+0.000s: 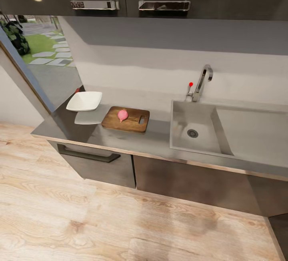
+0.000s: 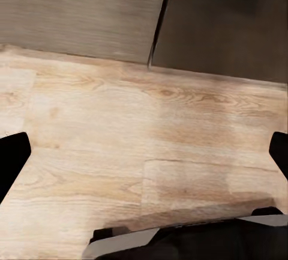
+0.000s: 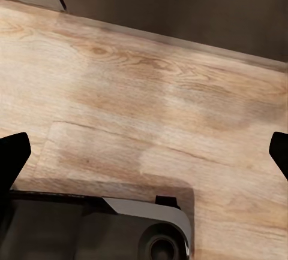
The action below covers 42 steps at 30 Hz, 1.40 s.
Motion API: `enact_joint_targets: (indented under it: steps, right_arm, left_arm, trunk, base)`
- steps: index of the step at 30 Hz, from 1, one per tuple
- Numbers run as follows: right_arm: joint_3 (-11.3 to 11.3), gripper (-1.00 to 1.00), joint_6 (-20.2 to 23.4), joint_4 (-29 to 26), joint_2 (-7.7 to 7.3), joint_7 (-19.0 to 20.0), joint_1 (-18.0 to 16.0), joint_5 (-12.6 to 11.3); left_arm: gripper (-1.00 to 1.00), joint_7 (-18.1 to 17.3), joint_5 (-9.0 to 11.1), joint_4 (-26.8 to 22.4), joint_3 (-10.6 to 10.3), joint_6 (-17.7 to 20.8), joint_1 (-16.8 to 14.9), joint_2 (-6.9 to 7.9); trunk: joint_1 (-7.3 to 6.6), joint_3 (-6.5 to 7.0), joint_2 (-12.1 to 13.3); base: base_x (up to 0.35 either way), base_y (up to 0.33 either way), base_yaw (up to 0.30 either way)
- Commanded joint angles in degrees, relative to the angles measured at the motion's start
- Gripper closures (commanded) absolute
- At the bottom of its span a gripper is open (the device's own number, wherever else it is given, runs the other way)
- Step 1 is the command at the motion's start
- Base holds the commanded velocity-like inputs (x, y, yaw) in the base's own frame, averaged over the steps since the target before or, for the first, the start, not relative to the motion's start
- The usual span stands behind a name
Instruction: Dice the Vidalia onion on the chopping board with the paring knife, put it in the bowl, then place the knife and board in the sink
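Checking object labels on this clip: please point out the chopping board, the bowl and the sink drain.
chopping board (image 1: 114,121), head view, bare wood left of the pink onion.
bowl (image 1: 84,101), head view, middle of its white inner floor.
sink drain (image 1: 192,133), head view, centre of the round grate in the basin floor.

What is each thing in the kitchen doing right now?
Onion: whole, lying on the chopping board.
Chopping board: flat on the countertop, left of the sink.
Bowl: empty, upright, beside the board.
Sink: empty, no water running.
Left pincer: open, over the floor.
Right pincer: open, over the floor.
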Motion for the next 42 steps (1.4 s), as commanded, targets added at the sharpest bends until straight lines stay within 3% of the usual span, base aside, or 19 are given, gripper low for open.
enact_joint_targets:
  steps: [1, 7, 12, 13, 16, 29, 42]
  right_arm:
    - [-0.39, -1.0, -0.11, -0.1, 0.09, 0.46, 0.03, 0.44]
    - [-0.44, -1.0, -0.17, -0.05, 0.03, 0.47, 0.04, -0.2]
    - [-0.47, -1.0, -0.23, -0.01, -0.19, 0.47, 0.04, -3.32]
    - [-0.47, -1.0, -0.26, 0.0, -0.29, 0.47, 0.05, -4.54]
    - [-0.47, -1.0, -0.44, -0.03, -0.34, 0.44, 0.03, -5.13]
    - [-0.48, -1.0, -1.42, 0.04, -0.03, 0.38, 0.02, -5.48]
    - [-0.48, -1.0, -1.51, 0.34, -0.08, 0.45, 0.06, -5.49]
  left_arm:
    - [-1.0, 0.29, 0.45, 1.71, 0.33, -1.22, 0.63, 0.31]
    - [-1.0, 0.23, 0.48, 6.87, 1.38, -2.21, 1.22, 0.32]
    - [-1.0, 0.22, 0.56, 9.82, 1.61, -2.75, 1.31, 0.3]
    - [-1.0, 0.23, 0.59, 11.85, 1.65, -4.5, 1.31, 0.19]
    - [-1.0, 0.28, 0.64, 14.05, 1.66, -6.99, 1.31, -0.23]
    - [-1.0, 0.24, 0.66, 19.32, 1.68, -8.61, 1.31, -2.03]
    - [-1.0, 0.23, 0.66, 20.08, 1.73, -8.63, 1.31, -2.17]
  trunk:
    - [0.04, -0.07, -0.09]
    - [0.04, -0.07, -0.09]
    - [0.04, -0.07, -0.09]
    - [0.04, -0.07, -0.09]
    - [0.04, -0.07, -0.09]
    - [0.04, 0.21, -0.09]
    - [0.04, 0.25, -0.09]
  base:
    - [0.0, 0.0, 0.0]
    - [0.0, 0.0, 0.0]
    - [0.0, 0.0, 0.0]
    - [0.0, 0.0, 0.0]
    - [0.0, 0.0, 0.0]
    - [0.0, 0.0, 0.0]
    - [0.0, 0.074, 0.0]
